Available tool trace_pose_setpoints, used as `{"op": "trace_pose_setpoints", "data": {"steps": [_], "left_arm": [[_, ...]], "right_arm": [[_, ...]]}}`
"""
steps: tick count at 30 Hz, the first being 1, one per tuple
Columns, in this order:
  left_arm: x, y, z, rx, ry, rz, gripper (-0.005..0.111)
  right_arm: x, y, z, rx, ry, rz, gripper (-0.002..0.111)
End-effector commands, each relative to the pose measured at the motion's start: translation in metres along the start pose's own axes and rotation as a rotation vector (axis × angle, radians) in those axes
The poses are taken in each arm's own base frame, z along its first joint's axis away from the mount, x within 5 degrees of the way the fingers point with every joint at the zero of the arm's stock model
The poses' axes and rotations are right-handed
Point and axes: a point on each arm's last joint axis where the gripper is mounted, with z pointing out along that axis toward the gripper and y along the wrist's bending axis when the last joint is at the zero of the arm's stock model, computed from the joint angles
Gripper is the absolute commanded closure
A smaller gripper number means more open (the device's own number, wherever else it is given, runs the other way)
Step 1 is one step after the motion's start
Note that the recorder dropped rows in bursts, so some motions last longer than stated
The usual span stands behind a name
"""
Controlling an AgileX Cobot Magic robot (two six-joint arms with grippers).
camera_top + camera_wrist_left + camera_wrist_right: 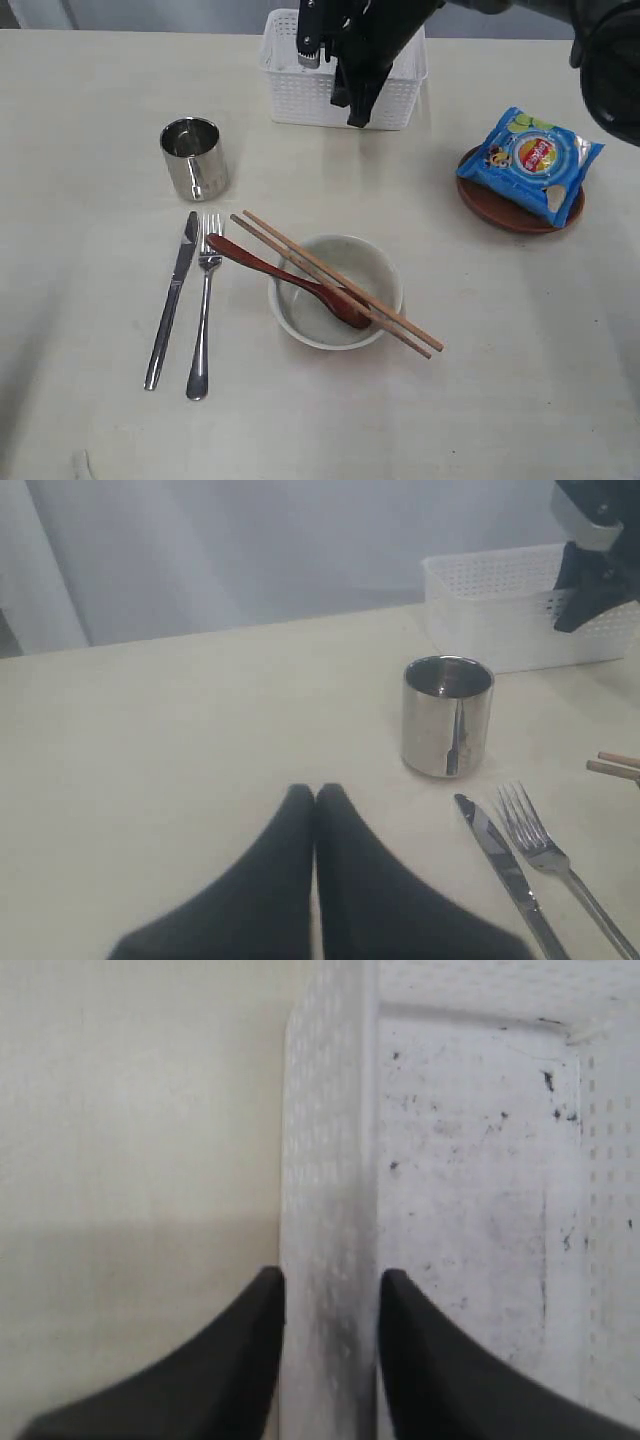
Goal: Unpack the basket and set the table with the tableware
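Well, right gripper [330,1278] astride blurred wall of basket [470,1210], grip indiscernible; left gripper [315,792] closed, empty.

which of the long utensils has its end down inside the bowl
The reddish-brown spoon: its head rests inside the bowl; chopsticks bridge the rim, knife and fork lie on the table.
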Motion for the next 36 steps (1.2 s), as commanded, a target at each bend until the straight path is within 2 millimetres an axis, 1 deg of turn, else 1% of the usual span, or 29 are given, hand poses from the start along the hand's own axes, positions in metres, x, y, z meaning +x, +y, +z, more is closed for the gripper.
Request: {"op": "trace_pose_setpoints", "data": {"steps": [1,3,6,11,14,19,22,23,24,26,27,28,29,32,35,36], "left_arm": [[0.000,0.000,0.000,-0.002,-0.009,0.002,0.107],[0.000,0.000,0.000,-0.002,-0.009,0.002,0.107],[0.000,0.000,0.000,-0.002,-0.009,0.002,0.107],[0.000,0.000,0.000,-0.002,-0.009,0.002,0.107],[0.000,0.000,0.000,-0.002,-0.009,0.002,0.107],[0.000,0.000,0.000,-0.002,-0.009,0.002,0.107],[0.000,0.000,0.000,-0.002,-0.009,0.002,0.107],[0.000,0.000,0.000,-0.002,-0.009,0.002,0.107],[0.000,0.000,0.000,-0.002,-0.009,0.002,0.107],[0.000,0.000,0.000,-0.002,-0.009,0.002,0.107],[0.000,0.000,0.000,-0.002,-0.009,0.002,0.107],[0.000,0.000,0.000,-0.002,-0.009,0.002,0.107],[0.000,0.000,0.000,-0.002,-0.009,0.002,0.107],[0.000,0.000,0.000,-0.002,-0.009,0.002,0.107],[0.000,0.000,0.000,-0.002,-0.009,0.002,0.107],[0.000,0.000,0.000,-0.002,-0.009,0.002,0.107]], "right_arm": [[0.004,-0.002,0.005,0.016,0.005,0.030,0.054],[0.004,-0.003,0.005,0.033,0.004,0.061,0.050],[0.004,-0.004,0.005,0.044,0.003,0.103,0.051],[0.002,-0.006,-0.008,0.045,0.010,0.173,0.051],[-0.001,-0.011,-0.025,0.079,0.016,0.180,0.051],[-0.013,-0.021,-0.067,0.153,-0.034,0.222,0.051],[-0.018,-0.025,-0.094,0.201,-0.061,0.322,0.051],[-0.018,-0.026,-0.100,0.217,-0.061,0.360,0.051],[-0.018,-0.028,-0.108,0.240,-0.056,0.414,0.054],[-0.016,-0.029,-0.121,0.274,-0.031,0.529,0.069],[-0.014,-0.029,-0.128,0.292,-0.007,0.569,0.086],[-0.011,-0.030,-0.134,0.312,0.018,0.606,0.100],[-0.008,-0.030,-0.139,0.324,0.037,0.646,0.108],[0.010,-0.033,-0.155,0.348,0.079,0.827,0.109],[0.038,-0.034,-0.169,0.344,0.133,1.017,0.109],[0.052,-0.032,-0.175,0.344,0.158,1.093,0.109]]}}
